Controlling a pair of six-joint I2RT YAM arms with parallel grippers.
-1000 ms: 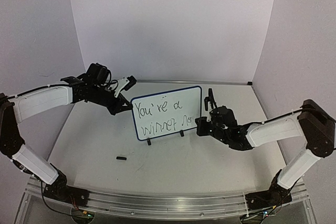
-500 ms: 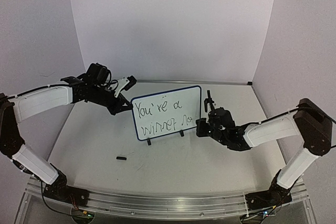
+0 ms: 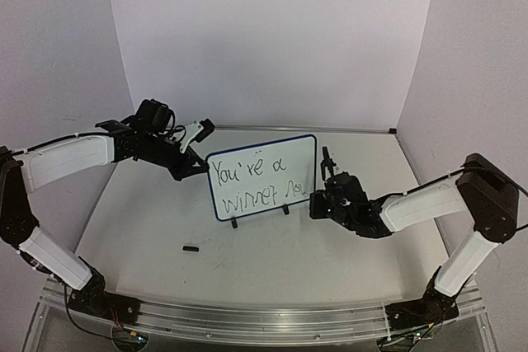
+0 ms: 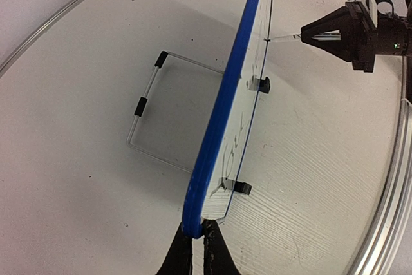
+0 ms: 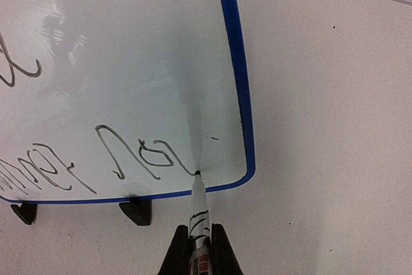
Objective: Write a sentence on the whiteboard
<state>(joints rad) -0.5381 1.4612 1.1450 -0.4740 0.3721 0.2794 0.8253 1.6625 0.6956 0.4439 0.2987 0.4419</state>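
The left fingers (image 4: 180, 259) pinch the left edge of the small blue-framed whiteboard (image 3: 301, 154) on the bench (image 3: 148, 220), the right fingers (image 5: 175, 259) clamp a slim black-and-white marker (image 5: 198, 214) touching it after the black handwritten sentence (image 3: 247, 172); pushing hard could topple it.

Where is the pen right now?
In the right wrist view, the pen is pinched in the right gripper, its tip touching the whiteboard near its lower right corner, just after the last scribble of the sentence.

Robot lab/test cell: white tabletop (image 3: 157, 228) boxed by plain white walls (image 3: 272, 39) on 3 sides, alu rail (image 3: 264, 317) at near edge w/ 2 arms (image 3: 62, 161) bolted on.
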